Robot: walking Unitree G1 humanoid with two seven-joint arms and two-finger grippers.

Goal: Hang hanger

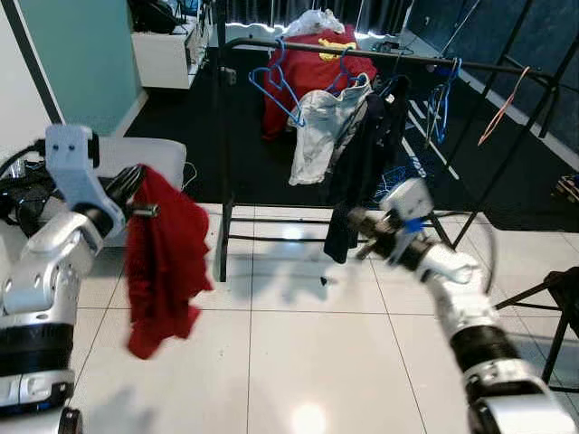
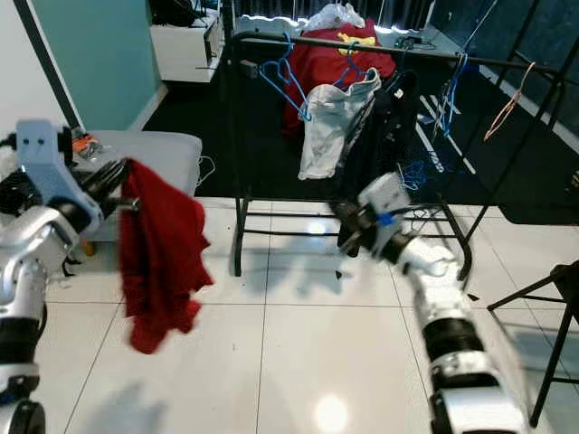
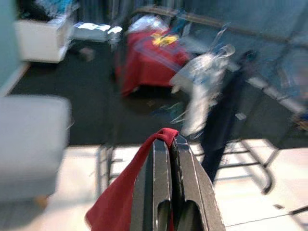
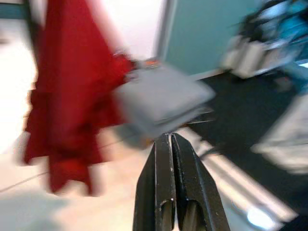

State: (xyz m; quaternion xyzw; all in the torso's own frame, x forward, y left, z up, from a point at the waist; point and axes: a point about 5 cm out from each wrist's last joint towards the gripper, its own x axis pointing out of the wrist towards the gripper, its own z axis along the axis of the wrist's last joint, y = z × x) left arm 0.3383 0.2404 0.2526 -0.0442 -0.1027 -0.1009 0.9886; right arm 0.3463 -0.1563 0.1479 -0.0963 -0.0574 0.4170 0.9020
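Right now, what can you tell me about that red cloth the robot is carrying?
The red garment is soft, crumpled fabric, hanging limp in folds above the white tiled floor. Its top edge is pinched between the closed black fingers of the left gripper, held out at the robot's left side. It hangs apart from the clothes rack beyond.

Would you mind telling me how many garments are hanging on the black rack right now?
2: a pale garment mid-rail and a dark garment beside it on the clothes rack. More may be hidden behind them.
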